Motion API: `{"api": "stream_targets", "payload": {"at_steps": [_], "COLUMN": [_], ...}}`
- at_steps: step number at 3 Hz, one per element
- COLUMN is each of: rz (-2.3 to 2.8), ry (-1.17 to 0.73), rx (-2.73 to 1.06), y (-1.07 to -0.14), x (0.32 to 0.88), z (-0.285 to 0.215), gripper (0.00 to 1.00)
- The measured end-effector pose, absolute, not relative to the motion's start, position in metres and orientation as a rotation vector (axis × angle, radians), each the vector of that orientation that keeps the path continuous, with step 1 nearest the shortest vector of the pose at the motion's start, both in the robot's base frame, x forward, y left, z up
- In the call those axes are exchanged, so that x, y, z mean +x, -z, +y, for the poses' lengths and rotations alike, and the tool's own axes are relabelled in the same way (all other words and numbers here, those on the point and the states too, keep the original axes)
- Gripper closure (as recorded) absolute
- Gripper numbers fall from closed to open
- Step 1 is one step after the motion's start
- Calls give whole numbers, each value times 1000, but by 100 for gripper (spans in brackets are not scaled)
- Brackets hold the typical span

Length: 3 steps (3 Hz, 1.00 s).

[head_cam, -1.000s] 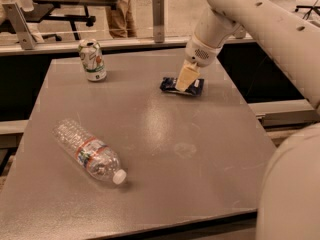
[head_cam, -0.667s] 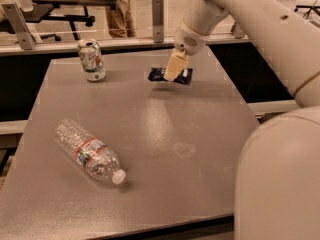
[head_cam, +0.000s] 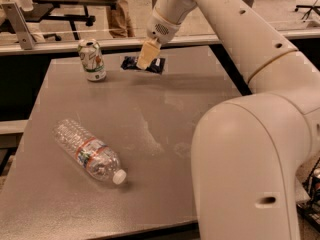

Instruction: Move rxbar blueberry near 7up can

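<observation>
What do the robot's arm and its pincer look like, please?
The arm is cream-white, with thick rounded segments, a thin tan ring at one joint and small dark holes. The tan pincer, at the rxbar blueberry, hangs from a perforated white wrist.

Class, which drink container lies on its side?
The clear water bottle; the 7up can stands upright, near the gripper at the rxbar blueberry.

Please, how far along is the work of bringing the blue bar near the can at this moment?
Done: the gripper has reached the flat dark navy-blue snack bar at the far side of the grey table. In hand: the bar sits a short gap from the white, green-marked soda can, not touching it. Left: probably to close that gap a little, then draw the gripper away.
</observation>
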State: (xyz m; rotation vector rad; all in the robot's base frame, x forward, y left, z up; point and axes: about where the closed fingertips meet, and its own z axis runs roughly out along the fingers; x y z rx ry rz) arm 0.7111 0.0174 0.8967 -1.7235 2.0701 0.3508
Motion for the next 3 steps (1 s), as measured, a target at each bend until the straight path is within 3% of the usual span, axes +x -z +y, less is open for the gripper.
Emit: {"api": "stream_targets", "payload": {"at_steps": [1, 2, 3], "rz": [2042, 2021, 2015], "ry": [-389, -401, -414], "rx": [-1726, -1746, -1763], "y": [-898, -896, -890], "x": [718, 718, 716], "z": [43, 67, 82], "gripper": [100, 83, 52]}}
